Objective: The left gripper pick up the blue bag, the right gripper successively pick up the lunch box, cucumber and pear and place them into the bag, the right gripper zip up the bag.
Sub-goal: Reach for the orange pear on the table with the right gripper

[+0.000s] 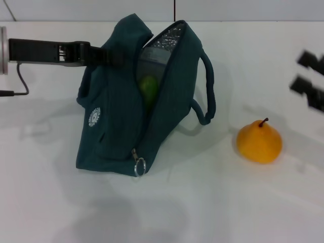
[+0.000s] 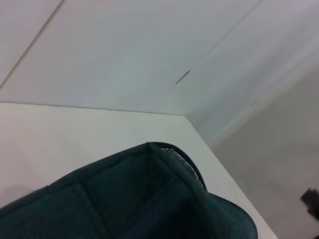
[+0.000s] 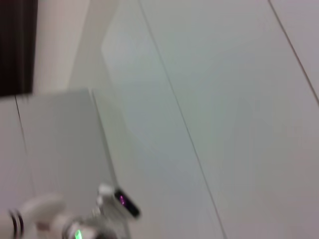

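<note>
The blue bag (image 1: 121, 126) stands on the white table, its top unzipped and gaping, with silver lining showing. My left gripper (image 1: 109, 56) reaches in from the left and is shut on the bag's upper edge by a handle. Inside the opening I see the green cucumber (image 1: 148, 88) and above it a greyish shape that may be the lunch box (image 1: 153, 56). The pear (image 1: 259, 142) sits on the table to the right of the bag. My right gripper (image 1: 308, 76) is blurred at the right edge, above and right of the pear, open and empty. The bag's fabric fills the lower left wrist view (image 2: 129, 199).
The bag's zipper ring pull (image 1: 139, 164) hangs at its lower front corner. One handle (image 1: 207, 91) loops out on the side facing the pear. The table's far edge (image 1: 243, 21) meets a pale wall. The right wrist view shows only wall, table and part of a robot arm.
</note>
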